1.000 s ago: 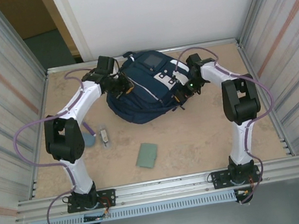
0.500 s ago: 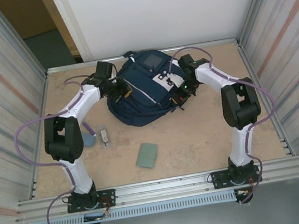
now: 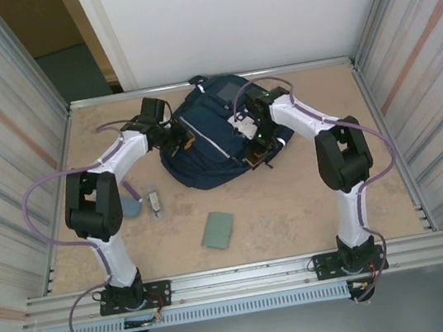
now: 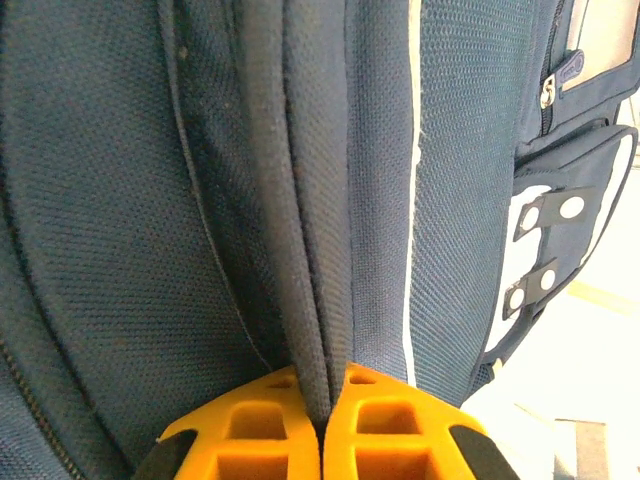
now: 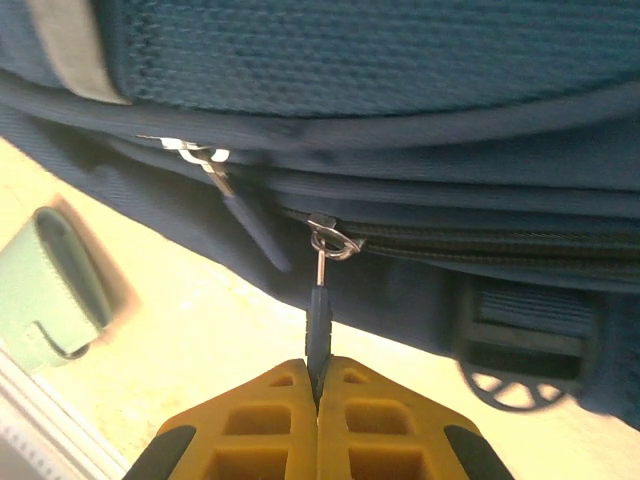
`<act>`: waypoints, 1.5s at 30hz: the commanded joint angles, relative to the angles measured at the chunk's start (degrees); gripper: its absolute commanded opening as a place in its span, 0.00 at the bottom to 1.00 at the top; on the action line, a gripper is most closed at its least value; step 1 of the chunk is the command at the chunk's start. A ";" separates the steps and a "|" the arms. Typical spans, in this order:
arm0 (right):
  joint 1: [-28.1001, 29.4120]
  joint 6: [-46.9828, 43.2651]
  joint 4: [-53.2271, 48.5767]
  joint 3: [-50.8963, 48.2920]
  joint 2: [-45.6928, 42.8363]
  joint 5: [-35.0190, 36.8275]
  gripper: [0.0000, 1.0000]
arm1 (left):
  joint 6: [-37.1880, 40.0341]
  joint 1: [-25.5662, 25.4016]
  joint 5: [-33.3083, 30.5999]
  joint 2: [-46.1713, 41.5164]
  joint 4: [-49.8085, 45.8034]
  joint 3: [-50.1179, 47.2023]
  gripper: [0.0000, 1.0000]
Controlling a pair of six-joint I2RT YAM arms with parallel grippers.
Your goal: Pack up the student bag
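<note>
Right arm [image 3: 298, 117] has swung inward, elbow sliding left. The right gripper [image 5: 318, 385] has crossed from the student bag's [image 3: 206, 147] right flank onto its front (jaws just pinched shut on a zipper pull [image 5: 319, 312]). The left gripper [image 4: 320, 420] has sunk slightly.

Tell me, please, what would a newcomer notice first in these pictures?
The big navy student bag lies at the far middle of the table, and both arms reach onto it. The left gripper is shut on a fold of its fabric, and the right gripper pinches a zipper pull. A flat green item lies apart, nearer the arm bases.
</note>
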 commanded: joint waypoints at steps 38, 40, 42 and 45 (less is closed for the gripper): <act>15.02 42.88 42.63 -11.65 -7.88 -1.03 0.02 | -6.50 -5.19 4.25 0.62 9.43 -1.59 0.04; 15.45 47.23 44.85 -12.86 -8.08 0.19 0.04 | -6.52 -5.14 5.01 0.63 10.13 -2.27 0.10; 15.96 51.37 47.15 -14.53 -8.08 0.99 0.10 | -5.66 -4.76 5.06 0.45 9.89 -2.43 0.17; 16.75 53.49 49.73 -16.84 -7.97 2.02 0.20 | -4.40 -3.52 6.72 -0.34 9.48 -3.25 0.21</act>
